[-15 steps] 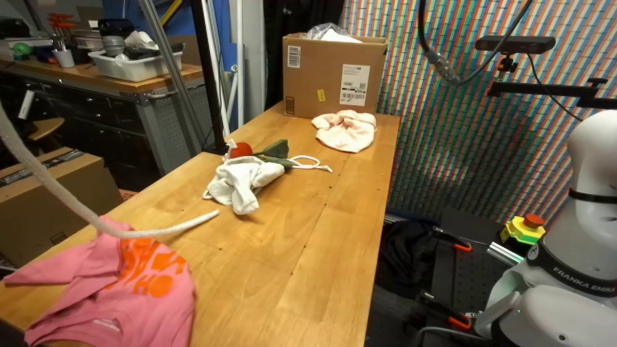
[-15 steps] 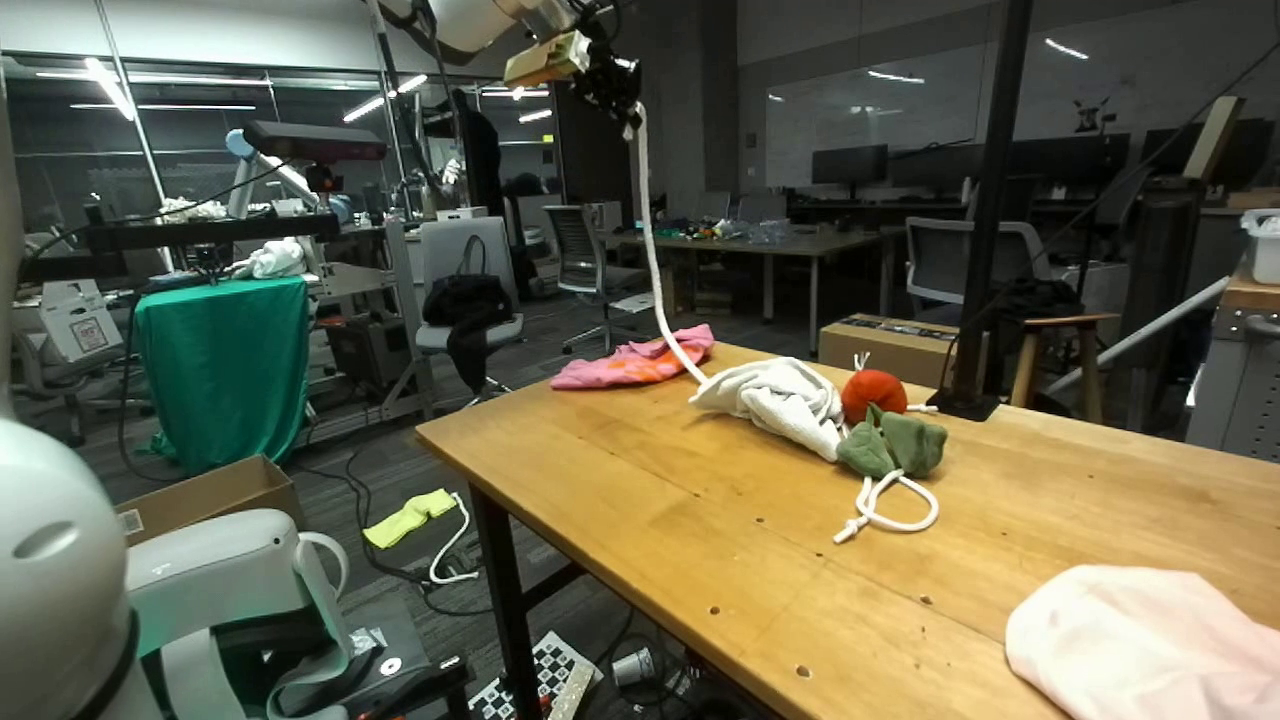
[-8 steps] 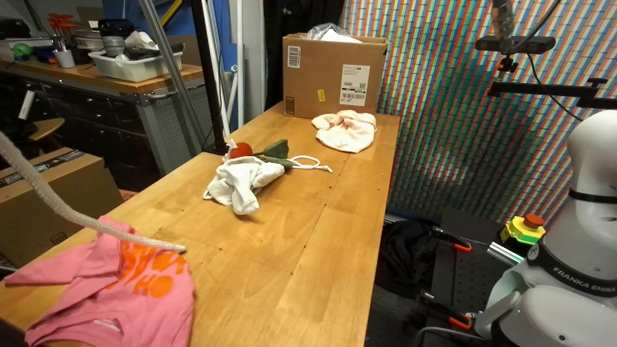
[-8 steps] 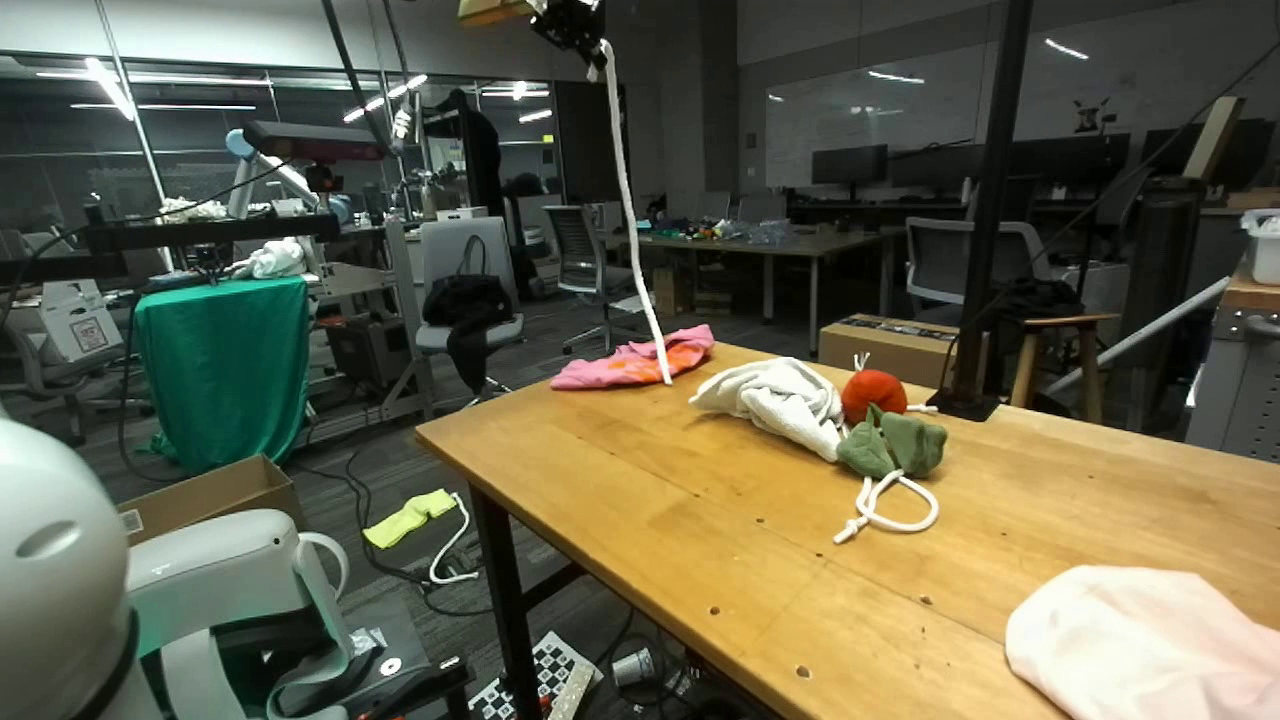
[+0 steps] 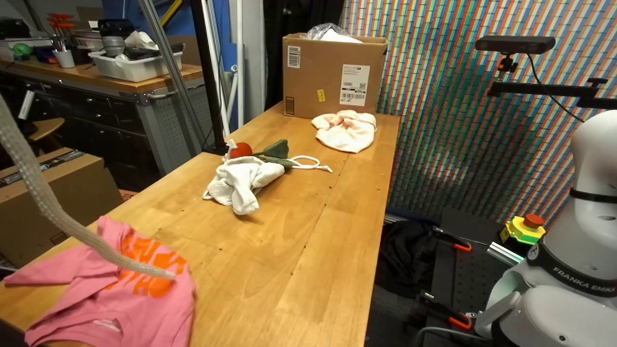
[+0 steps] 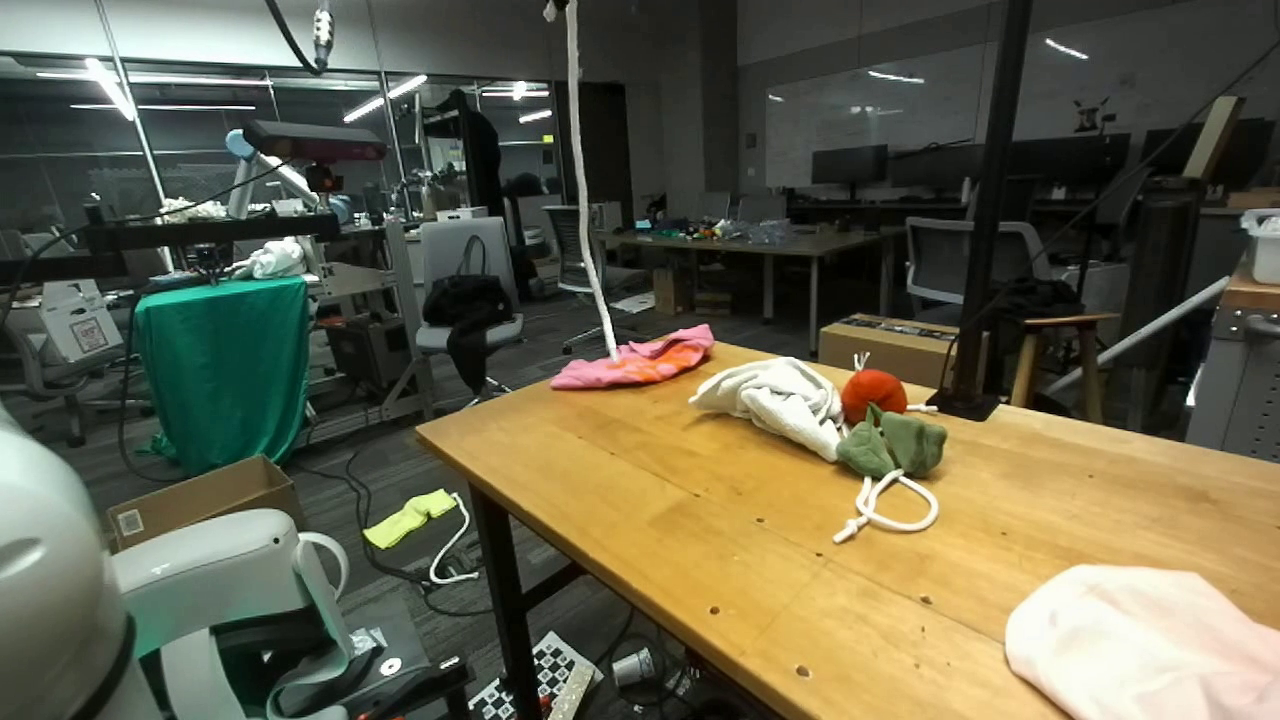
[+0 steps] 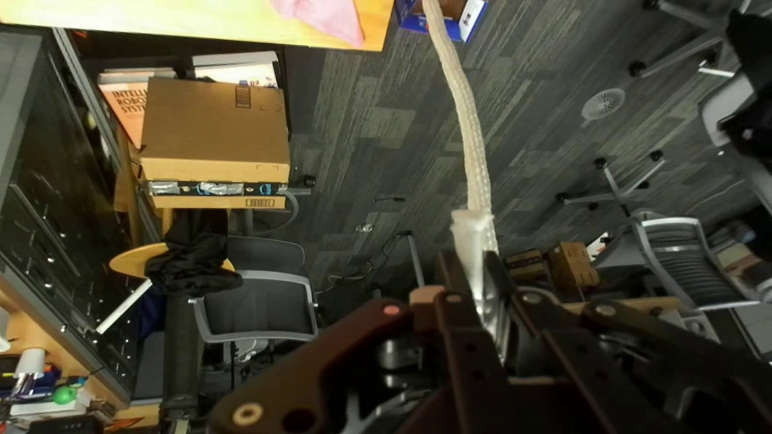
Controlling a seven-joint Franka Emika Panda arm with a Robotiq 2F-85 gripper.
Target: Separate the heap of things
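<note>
1 white rope (image 7: 464,108) hangs pinched in the fingers (image 7: 451,277), free end near the pink cloth (image 5: 103,301). Step judged: setting this piece aside; the bunched heap (image 6: 812,408) lies on the table (image 6: 680,550). Next move should lower the rope clear, then release.

Rounded white Panda arm (image 5: 583,231), black "FRANKA EMIKA" collar (image 5: 576,274); in the wrist view, dark Robotiq gripper (image 7: 474,265), tan-ringed pivot (image 7: 247,414) at seven o'clock.
</note>
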